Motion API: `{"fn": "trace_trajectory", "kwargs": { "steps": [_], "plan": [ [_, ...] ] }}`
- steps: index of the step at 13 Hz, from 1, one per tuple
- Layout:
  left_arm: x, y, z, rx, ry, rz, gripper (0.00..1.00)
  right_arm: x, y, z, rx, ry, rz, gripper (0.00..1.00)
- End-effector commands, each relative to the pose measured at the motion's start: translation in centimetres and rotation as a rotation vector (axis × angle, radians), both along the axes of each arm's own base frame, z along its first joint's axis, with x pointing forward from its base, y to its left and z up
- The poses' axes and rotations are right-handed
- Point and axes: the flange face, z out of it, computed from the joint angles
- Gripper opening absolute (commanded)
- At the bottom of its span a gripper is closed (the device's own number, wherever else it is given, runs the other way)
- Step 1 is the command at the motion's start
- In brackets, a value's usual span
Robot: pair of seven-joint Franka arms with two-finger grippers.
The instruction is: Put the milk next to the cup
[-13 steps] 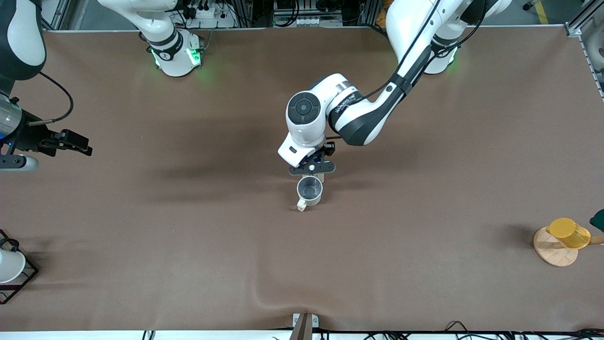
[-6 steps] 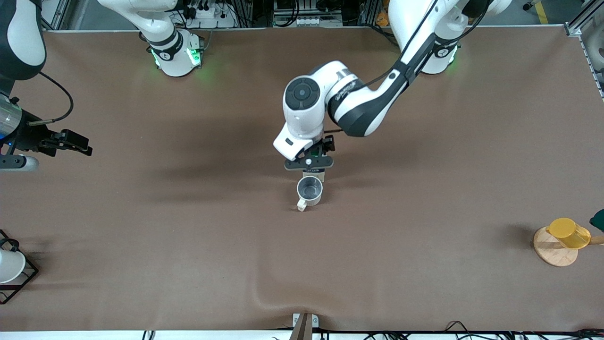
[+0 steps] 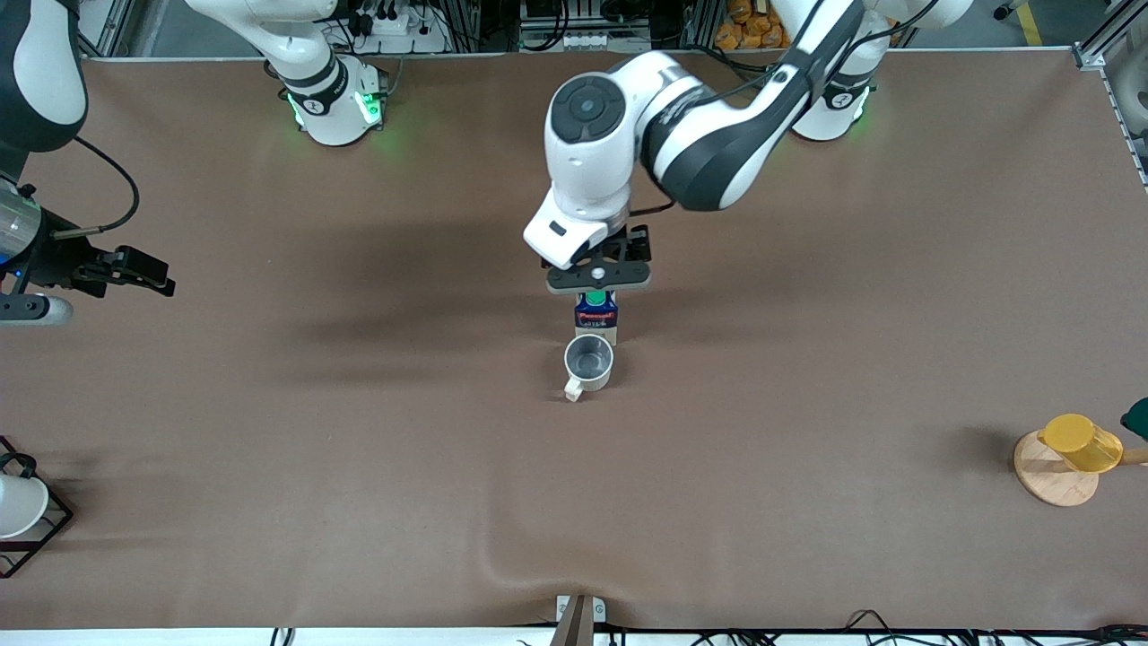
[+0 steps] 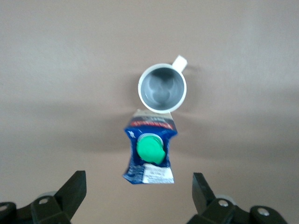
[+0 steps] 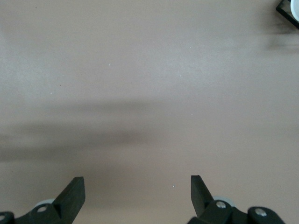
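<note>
The milk (image 3: 595,316), a dark-blue carton with a green cap and red band, stands upright on the brown table, touching or almost touching the cream-white cup (image 3: 588,362), which is just nearer to the front camera. In the left wrist view the cup (image 4: 162,88) stands just beyond the milk. My left gripper (image 3: 597,280) is open and empty, raised over the milk; its fingers (image 4: 71,190) are spread wide apart. My right gripper (image 3: 148,280) is open and empty over bare table at the right arm's end, where it waits.
A yellow cup (image 3: 1081,441) hangs on a wooden stand with a round base at the left arm's end. A plain white cup in a black wire frame (image 3: 20,508) stands at the right arm's end. The table (image 3: 359,449) has a wrinkle near the front edge.
My left gripper has let go of the milk and risen almost straight up. The milk now shows uncovered beside the cup. The right arm has not moved.
</note>
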Motion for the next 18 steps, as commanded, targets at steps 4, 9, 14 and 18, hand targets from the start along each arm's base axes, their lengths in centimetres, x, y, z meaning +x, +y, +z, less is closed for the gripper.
{"fn": "trace_trajectory", "kwargs": {
  "steps": [4,9,14,18],
  "plan": [
    [8.7,15.0,7.0,-0.033,-0.074,0.124,1.00,-0.5,0.1,0.8,-0.005,-0.006,-0.002,1.00],
    [8.0,27.2,12.8,-0.083,-0.062,-0.006,1.00,-0.5,0.0,0.8,-0.005,-0.006,-0.004,1.00],
    [3.9,37.6,16.7,-0.029,-0.006,0.020,1.00,-0.5,-0.1,0.7,-0.005,-0.004,-0.005,1.00],
    [1.1,41.9,20.4,-0.035,0.026,-0.050,1.00,-0.5,-0.1,0.7,-0.005,-0.003,-0.004,1.00]
  ]
}}
